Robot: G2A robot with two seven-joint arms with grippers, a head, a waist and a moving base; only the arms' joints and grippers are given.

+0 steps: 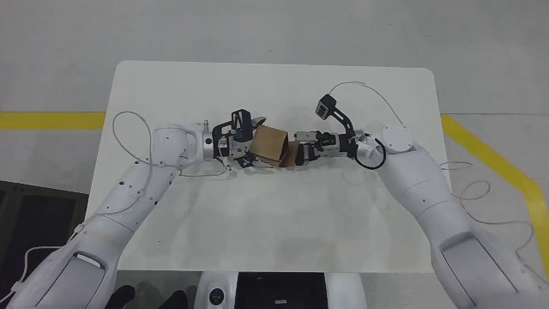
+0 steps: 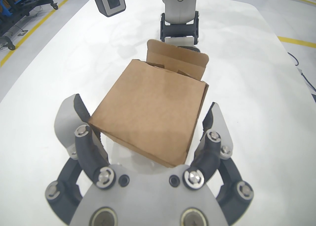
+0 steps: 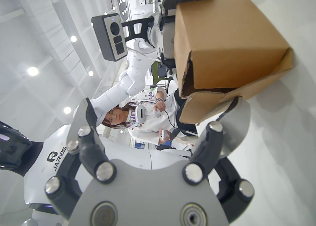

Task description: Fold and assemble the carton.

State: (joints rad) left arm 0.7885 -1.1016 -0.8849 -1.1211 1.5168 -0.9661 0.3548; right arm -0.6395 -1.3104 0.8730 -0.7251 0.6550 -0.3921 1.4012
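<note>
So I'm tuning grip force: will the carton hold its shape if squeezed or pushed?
Probably light: the carton is thin cardboard and looks empty through its open end. Likely to skew under a hard squeeze, since the end flap is unclosed. Flat-sided, so it should slide, not roll.

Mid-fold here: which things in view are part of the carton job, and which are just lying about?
Job in hand:
- carton, mid-table
- left pincer, at one end of the carton
- right pincer, open at the other end

Lying about:
- white cable loop on the table
- second cable near the far edge
</note>
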